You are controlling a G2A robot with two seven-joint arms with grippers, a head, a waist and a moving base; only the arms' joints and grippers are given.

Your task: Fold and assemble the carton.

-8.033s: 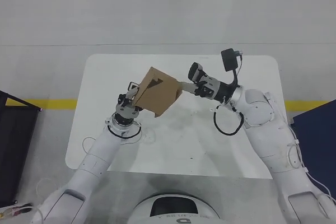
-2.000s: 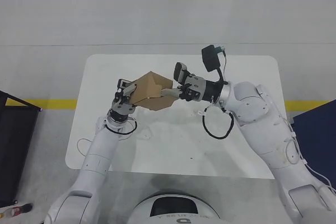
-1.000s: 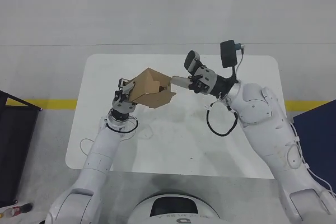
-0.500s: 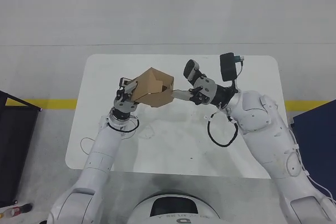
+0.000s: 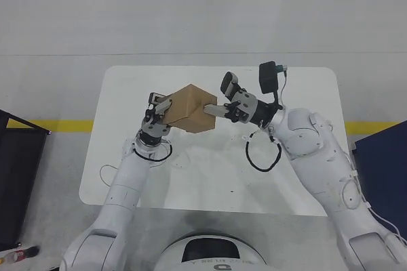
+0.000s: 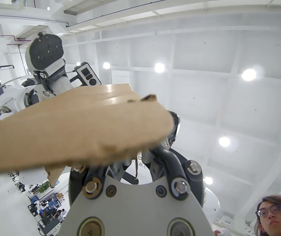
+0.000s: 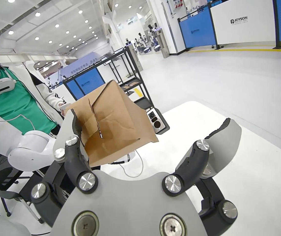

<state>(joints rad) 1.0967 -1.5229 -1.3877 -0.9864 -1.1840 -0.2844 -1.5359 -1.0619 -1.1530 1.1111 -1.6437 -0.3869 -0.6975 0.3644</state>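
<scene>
1. Top view: one carton (image 5: 193,108) hangs in the air above the white tabletop (image 5: 190,176), between the two arms. The left end effector (image 5: 156,112) is clamped on the carton's left edge, probably to steady it for folding. The right end effector (image 5: 220,95) is spread open. One of its fingers presses the carton's right face and the other stands clear, which I judge to be a push to square a panel or shut a flap. Count: one carton, two end effectors, one tabletop.

2. Left wrist view: the camera looks up, and this arm holds the carton by its left side. The carton lies across the view just above the left end effector, which pinches a lower cardboard edge. One finger shows past the carton's corner and the other is partly hidden behind the board. The right end effector shows beyond the carton. Count: one carton.

3. Right wrist view: the jaws stand wide apart. One finger lies flat against the carton's creased face, beside a flap seam, while the other is well apart from it, over the tabletop. The seam looks slightly gapped, so closing seems unfinished. Count: one carton.
</scene>
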